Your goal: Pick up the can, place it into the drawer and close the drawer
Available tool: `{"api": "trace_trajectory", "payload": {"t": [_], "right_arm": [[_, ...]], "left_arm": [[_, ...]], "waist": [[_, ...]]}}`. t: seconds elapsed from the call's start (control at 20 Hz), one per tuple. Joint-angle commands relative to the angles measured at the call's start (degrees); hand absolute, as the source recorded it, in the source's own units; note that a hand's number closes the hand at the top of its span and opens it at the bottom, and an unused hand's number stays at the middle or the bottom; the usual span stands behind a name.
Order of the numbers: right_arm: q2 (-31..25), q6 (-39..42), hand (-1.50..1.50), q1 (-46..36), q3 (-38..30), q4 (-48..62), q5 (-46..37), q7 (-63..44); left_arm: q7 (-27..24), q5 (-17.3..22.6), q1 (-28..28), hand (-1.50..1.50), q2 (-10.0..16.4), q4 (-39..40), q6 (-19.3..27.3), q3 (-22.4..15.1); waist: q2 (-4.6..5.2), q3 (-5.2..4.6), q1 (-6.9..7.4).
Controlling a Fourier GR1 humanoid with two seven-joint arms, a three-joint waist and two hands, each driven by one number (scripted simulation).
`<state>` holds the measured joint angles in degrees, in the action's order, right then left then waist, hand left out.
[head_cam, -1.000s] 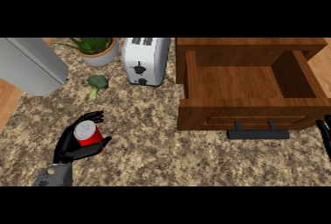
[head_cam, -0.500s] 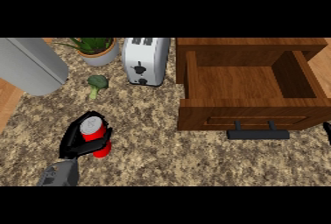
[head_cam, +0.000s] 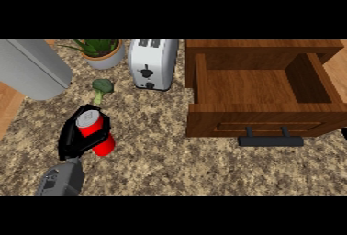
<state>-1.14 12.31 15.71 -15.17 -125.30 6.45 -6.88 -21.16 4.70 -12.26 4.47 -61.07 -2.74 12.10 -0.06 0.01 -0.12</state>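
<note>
A red can (head_cam: 102, 137) with a silver top is held over the granite counter at the left, its top tipped away from me. My left hand (head_cam: 73, 137) is curled round the can from its left side, with the grey forearm coming in from the lower edge. The wooden drawer (head_cam: 261, 89) stands open at the right, its inside bare, with a black handle (head_cam: 271, 140) on its front. Only a dark sliver at the far right edge could be my right hand, too little to judge.
A white toaster (head_cam: 153, 64) stands just left of the drawer. A broccoli floret (head_cam: 102, 87) lies above the can. A potted plant (head_cam: 102, 53) sits at the back, and a grey metal appliance (head_cam: 30, 69) at the far left.
My left hand has closed round the can. Hand and can have shifted slightly away from me, and the can has tilted.
</note>
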Motion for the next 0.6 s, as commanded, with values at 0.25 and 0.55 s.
{"api": "trace_trajectory", "payload": {"t": [0.25,0.55], "right_arm": [[0.4,1.2,-1.5,2.9,-0.7,-1.4,0.6,1.1],[-1.8,2.1,-1.5,1.6,-3.8,-0.4,3.2,1.4]], "left_arm": [[11.6,-1.8,-1.5,1.5,-1.7,-13.0,3.0,-6.6],[15.7,-4.5,-9.9,1.5,-1.8,-15.3,7.0,-8.3]], "waist": [[-0.04,0.0,-0.03],[0.01,0.0,-0.21]]}}
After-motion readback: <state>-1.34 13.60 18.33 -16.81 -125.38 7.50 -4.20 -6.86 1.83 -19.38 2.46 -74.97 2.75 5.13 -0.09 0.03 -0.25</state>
